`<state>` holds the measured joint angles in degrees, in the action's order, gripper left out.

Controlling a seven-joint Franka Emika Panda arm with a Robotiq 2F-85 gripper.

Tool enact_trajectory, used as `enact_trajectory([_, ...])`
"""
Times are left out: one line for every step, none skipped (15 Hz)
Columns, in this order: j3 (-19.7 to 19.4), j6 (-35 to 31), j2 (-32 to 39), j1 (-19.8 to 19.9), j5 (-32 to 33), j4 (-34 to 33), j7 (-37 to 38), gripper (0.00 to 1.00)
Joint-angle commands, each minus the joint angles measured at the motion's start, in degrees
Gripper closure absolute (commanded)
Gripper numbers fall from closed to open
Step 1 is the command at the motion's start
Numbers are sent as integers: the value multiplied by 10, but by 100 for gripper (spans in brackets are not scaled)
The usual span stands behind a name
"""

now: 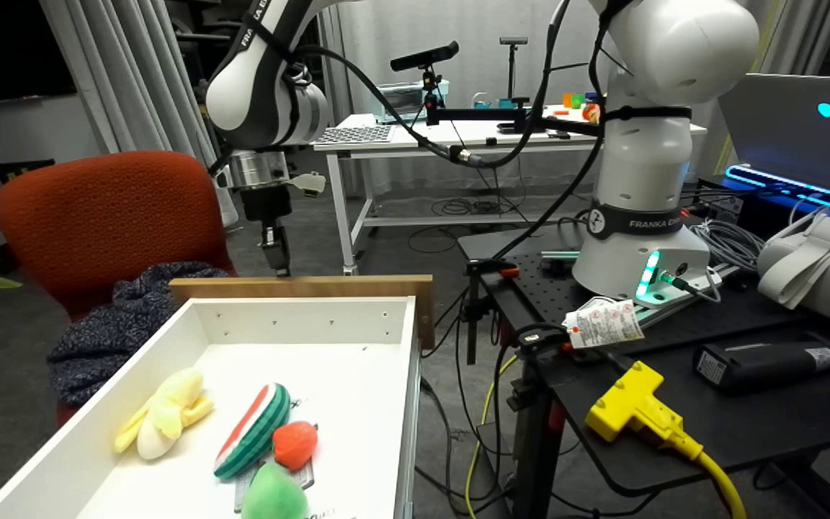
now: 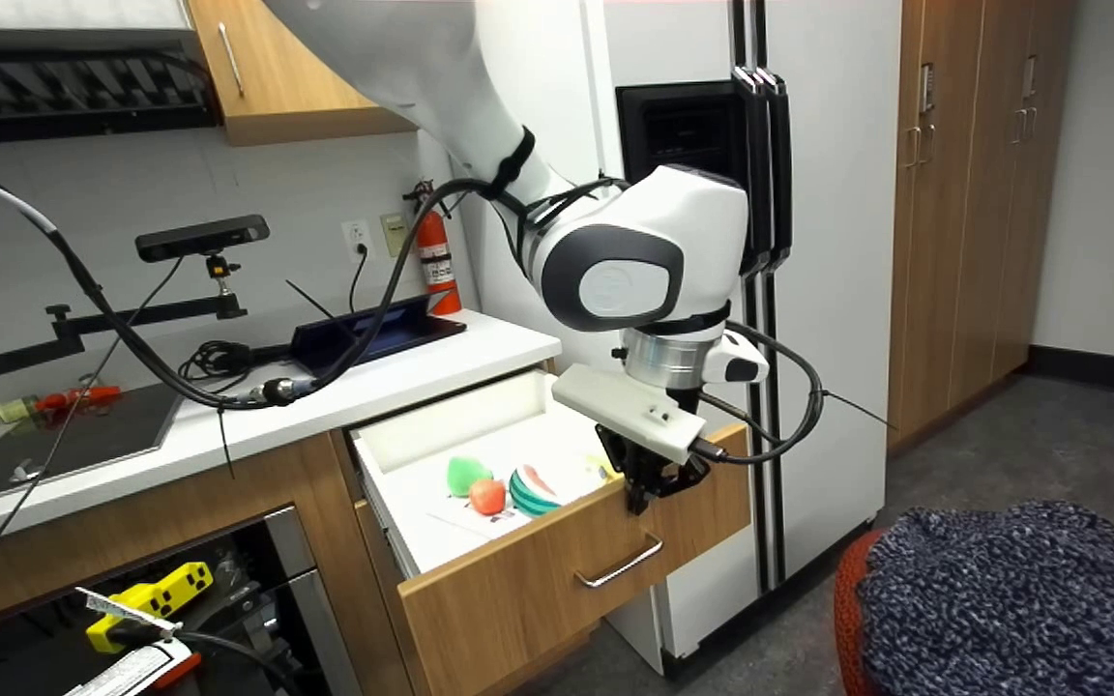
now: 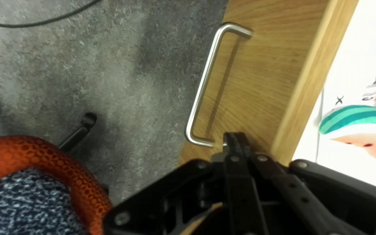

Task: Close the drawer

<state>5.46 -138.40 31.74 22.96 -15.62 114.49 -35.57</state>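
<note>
The drawer (image 2: 538, 561) stands open at the lower centre of an exterior view. Our gripper (image 3: 243, 143), bottom centre of the wrist view, is clenched on nothing, its tip outside the front panel (image 3: 263, 75), contact unclear. We judge it best to push slowly and squarely, near mid-width, above the handle (image 3: 203, 85), lest the drawer skew on its way in.

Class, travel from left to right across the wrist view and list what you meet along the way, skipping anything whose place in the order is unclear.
Red chair, drawer's metal handle, drawer's wooden top edge, watermelon-slice toy.
</note>
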Motion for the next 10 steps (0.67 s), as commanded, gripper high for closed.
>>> enact_trajectory([46,49,2,25,-65,-17,-102,100])
enact_trajectory([52,59,-1,23,-76,-17,-125,100])
enact_trajectory([56,70,-5,15,-83,-16,-143,100])
enact_trajectory([61,84,-5,10,-91,-20,-161,100])
enact_trajectory([67,97,-5,2,-96,-23,-175,100])
enact_trajectory([70,110,-4,-6,-97,-27,-186,100])
enact_trajectory([76,126,0,-16,-102,-34,-196,100])
enact_trajectory([80,141,5,-27,-102,-42,-203,100])
enact_trajectory([83,156,9,-38,-104,-50,-207,100])
enact_trajectory([84,168,12,-53,-103,-57,-210,100])
